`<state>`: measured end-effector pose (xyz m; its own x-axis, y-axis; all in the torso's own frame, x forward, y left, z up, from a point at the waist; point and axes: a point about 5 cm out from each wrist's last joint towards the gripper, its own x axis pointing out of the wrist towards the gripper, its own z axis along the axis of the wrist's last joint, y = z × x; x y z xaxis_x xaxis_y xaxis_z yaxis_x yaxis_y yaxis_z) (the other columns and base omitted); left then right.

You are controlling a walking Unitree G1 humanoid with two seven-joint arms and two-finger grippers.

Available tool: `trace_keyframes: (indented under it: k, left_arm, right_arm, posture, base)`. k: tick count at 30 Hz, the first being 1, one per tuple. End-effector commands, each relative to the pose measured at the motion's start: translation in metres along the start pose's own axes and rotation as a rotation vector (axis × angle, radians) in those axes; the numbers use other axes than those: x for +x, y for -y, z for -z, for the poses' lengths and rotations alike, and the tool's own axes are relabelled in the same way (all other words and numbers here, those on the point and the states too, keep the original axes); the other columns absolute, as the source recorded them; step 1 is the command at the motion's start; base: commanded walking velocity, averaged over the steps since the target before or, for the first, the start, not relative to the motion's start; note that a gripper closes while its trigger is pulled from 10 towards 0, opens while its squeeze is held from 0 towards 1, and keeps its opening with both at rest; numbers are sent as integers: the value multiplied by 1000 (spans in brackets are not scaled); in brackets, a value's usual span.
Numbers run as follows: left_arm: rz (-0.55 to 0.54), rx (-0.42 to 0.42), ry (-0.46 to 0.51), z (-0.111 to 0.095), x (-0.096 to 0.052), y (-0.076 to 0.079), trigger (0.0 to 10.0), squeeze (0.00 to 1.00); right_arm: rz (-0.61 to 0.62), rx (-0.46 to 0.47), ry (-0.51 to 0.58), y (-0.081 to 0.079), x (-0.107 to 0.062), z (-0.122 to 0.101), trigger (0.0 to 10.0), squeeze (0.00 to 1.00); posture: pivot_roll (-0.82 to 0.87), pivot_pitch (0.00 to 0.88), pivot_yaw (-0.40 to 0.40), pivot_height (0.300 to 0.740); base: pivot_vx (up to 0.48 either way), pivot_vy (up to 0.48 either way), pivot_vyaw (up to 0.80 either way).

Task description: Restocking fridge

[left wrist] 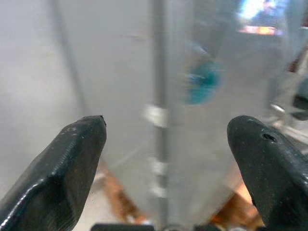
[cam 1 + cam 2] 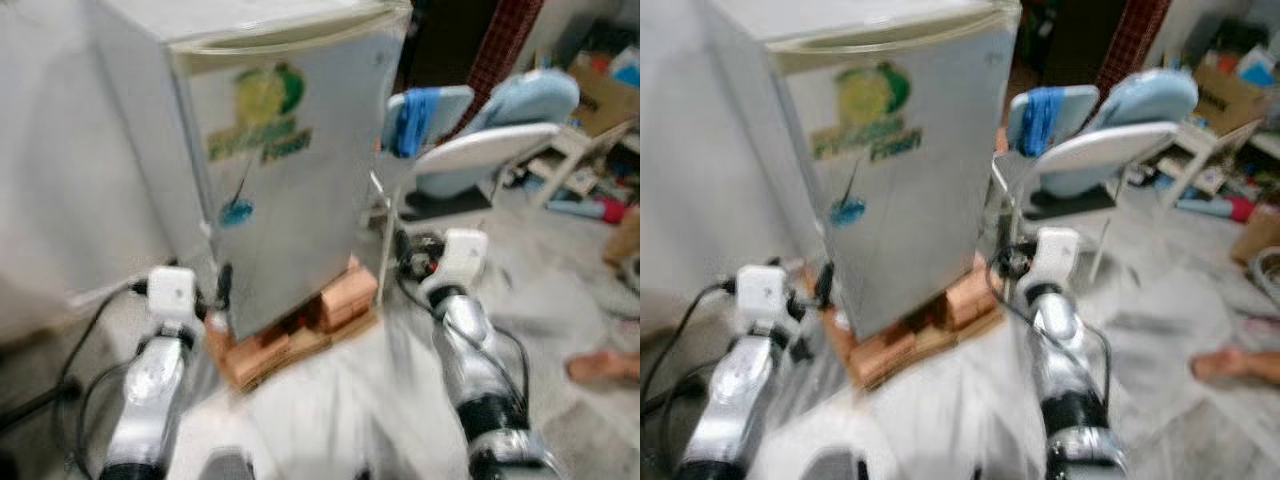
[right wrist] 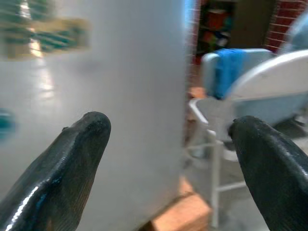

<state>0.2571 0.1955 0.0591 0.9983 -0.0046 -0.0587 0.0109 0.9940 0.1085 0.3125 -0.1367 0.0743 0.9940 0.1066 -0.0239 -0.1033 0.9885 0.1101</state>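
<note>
Fridge (image 2: 290, 170) standing shut on bricks (image 2: 300, 330), facing robot. Left gripper (image 1: 166, 139) and right gripper (image 3: 168, 139) hovering wide open, empty, flanking door. Door likely stiff, smooth; gripping at free edge probably working best.

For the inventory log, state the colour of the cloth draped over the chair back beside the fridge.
Blue. The cloth hangs over the chair back, clearest in the right wrist view.
</note>
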Motion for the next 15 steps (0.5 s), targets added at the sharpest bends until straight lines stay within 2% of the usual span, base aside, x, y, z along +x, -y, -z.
trace_keyframes:
  k: [1, 9, 12, 15]
  left_arm:
    - [27, -13, 25, -9, 6, 7, 10000, 0]
    - [47, 4, 18, -10, 8, 8, 10000, 0]
    - [36, 5, 15, -8, 1, 3, 10000, 0]
    - [28, 17, -4, 1, -14, -4, 10000, 0]
  right_arm:
    - [39, -24, 12, 14, 1, -5, 10000, 0]
    - [53, -34, 17, 19, -2, -5, 10000, 0]
    - [48, -53, 27, 22, -9, -6, 10000, 0]
    - [35, -85, 23, 27, -24, -2, 10000, 0]
  posture:
    - [51, 0, -52, 740]
    - [55, 0, -50, 740]
    - [57, 0, -47, 740]
    - [54, 0, -45, 740]
  base:
    - [0, 480, -688]
    - [0, 477, -786]
    - [0, 469, -667]
    - [0, 0, 0]
